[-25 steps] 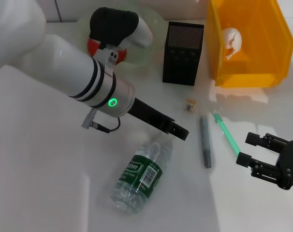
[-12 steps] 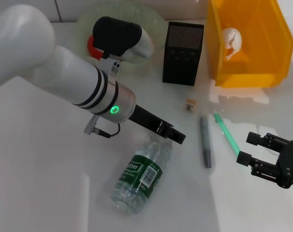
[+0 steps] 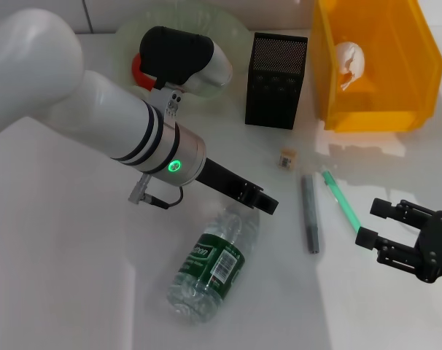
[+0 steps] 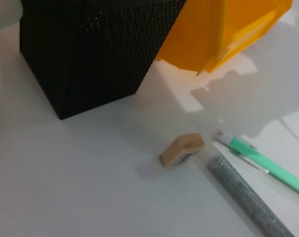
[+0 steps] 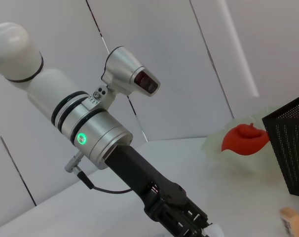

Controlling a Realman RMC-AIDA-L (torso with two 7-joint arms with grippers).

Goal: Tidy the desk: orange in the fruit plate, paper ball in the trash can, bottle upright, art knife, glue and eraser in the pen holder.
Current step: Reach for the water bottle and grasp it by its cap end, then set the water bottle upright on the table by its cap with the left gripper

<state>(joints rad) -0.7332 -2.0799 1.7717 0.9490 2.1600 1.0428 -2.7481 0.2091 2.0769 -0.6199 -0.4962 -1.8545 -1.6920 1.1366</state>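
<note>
The bottle [image 3: 210, 266] lies on its side on the white desk, its cap end under my left gripper [image 3: 262, 203], which hovers just over the neck. The orange [image 3: 138, 69] sits in the fruit plate [image 3: 126, 33], partly hidden by my left arm. A paper ball [image 3: 350, 62] rests inside the yellow trash can [image 3: 396, 109]. The tan eraser [image 3: 287, 158] lies in front of the black pen holder [image 3: 276, 80]. Beside it are the grey glue stick [image 3: 309, 213] and the green art knife [image 3: 341, 200]. My right gripper [image 3: 371, 222] stands open near the knife's near end, holding nothing.
In the left wrist view the eraser [image 4: 181, 149], glue [image 4: 243, 195] and knife [image 4: 263, 165] lie close together below the pen holder [image 4: 90, 49] and trash can [image 4: 223, 29]. Bare desk lies to the bottle's left.
My left gripper has shifted slightly down and toward the bottle's neck. The right gripper and all objects have stayed put.
</note>
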